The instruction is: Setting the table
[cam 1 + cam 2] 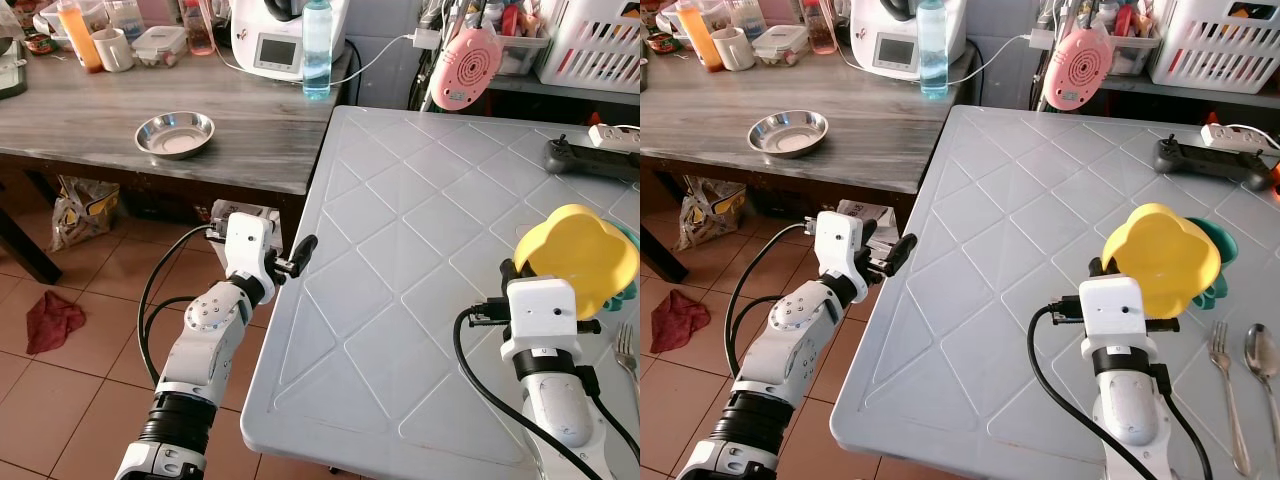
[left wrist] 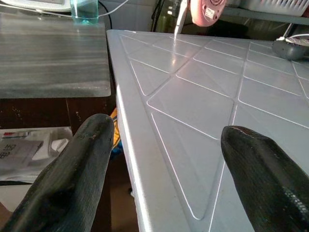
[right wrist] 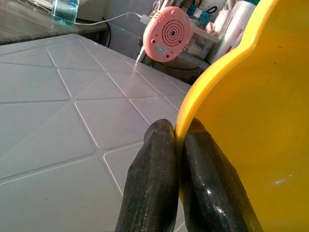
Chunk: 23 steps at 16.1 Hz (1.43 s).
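1. Yellow bowl [image 1: 1162, 258], lobed like a flower, is pinched by its rim between the closed fingers of the right gripper [image 3: 179, 140], tilted above the grey table [image 1: 1020, 250] near its right edge.
2. Behind the bowl sits a teal cup [image 1: 1218, 262]; a fork [image 1: 1226, 395] and spoon [image 1: 1264, 365] lie toward the near right corner.
3. Left gripper [image 2: 164, 159] hovers with fingers spread and empty at the table's left edge.
4. A steel dish [image 1: 175, 134] rests on the wooden counter [image 1: 90, 110] beyond.

A grey plastic bench [image 1: 1020, 250] with a diamond-ribbed top carries a fork [image 1: 1228, 385] and spoon [image 1: 1264, 370] side by side near its right edge — and a black controller [image 1: 1205, 158] and white power strip [image 1: 1238, 136] at the far corner.
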{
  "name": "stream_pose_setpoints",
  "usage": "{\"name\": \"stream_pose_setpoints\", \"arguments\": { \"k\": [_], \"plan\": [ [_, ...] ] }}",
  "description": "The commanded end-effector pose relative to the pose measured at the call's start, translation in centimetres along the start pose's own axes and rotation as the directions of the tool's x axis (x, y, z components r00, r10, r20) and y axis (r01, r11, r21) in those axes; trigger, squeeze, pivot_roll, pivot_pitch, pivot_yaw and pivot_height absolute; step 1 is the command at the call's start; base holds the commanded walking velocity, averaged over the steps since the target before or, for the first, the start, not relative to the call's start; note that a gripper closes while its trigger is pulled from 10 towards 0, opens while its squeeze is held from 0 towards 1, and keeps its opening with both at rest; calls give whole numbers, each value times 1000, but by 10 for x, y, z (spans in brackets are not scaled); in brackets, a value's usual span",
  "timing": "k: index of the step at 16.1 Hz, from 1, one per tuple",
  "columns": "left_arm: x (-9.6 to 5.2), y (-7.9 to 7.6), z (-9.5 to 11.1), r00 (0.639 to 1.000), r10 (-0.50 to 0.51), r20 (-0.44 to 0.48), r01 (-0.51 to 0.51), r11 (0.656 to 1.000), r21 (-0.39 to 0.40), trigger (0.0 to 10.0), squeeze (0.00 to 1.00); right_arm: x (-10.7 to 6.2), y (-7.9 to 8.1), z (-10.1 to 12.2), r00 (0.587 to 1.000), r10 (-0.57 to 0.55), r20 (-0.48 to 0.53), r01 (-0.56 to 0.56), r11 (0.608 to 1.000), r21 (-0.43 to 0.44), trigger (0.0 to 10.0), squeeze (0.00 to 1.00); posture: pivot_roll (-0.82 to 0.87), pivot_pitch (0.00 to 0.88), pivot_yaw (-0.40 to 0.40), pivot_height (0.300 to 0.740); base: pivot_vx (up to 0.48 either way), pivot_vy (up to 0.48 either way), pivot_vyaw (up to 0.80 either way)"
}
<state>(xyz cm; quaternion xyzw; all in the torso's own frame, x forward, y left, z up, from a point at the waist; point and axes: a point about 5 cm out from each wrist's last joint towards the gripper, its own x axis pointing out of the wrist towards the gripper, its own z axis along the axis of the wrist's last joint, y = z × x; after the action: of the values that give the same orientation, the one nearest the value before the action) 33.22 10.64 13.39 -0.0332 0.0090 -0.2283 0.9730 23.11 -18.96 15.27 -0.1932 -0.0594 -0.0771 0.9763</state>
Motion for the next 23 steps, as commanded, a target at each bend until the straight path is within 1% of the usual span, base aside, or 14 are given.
{"name": "stream_pose_setpoints", "arguments": {
  "k": [1, 3, 13, 19, 22, 23],
  "plan": [
    [-1, 0, -5, 999, -3, -32, 3, 1000, 12, 10000, 0, 0, -2, 0, 1000, -7, -5, 7, 1000, 4, 10000, 0, -1, 91, 10, 740, 0, 0, 0],
    [-1, 1, -5, 999, -3, -35, 4, 1000, 13, 10000, 0, 0, -2, 1, 1000, -9, -5, 9, 1000, 6, 10000, 0, -2, 91, 11, 740, 0, 0, 0],
    [-1, 1, -7, 999, -6, -46, 7, 1000, 16, 10000, 0, -1, 0, -2, 1000, -8, -13, 8, 1000, 13, 10000, 0, 1, 91, 14, 740, -262, 0, 0],
    [-1, 1, -6, 999, -14, -52, 15, 1000, 17, 10000, 0, 1, -3, -2, 1000, -17, -11, 17, 1000, 12, 10000, 0, 4, 92, 19, 740, -264, 0, 0],
    [-2, 3, -8, 999, -10, -54, 13, 999, 48, 10000, 0, 0, -1, -1, 1000, -21, -8, 21, 1000, 17, 10000, 0, 3, 94, 21, 740, 0, 0, 0],
    [-3, 4, -9, 998, -9, -56, 11, 999, 46, 10000, 0, -1, -1, -1, 1000, -22, -8, 22, 1000, 17, 10000, 0, 3, 95, 21, 740, 0, 0, 0]
  ]
}}
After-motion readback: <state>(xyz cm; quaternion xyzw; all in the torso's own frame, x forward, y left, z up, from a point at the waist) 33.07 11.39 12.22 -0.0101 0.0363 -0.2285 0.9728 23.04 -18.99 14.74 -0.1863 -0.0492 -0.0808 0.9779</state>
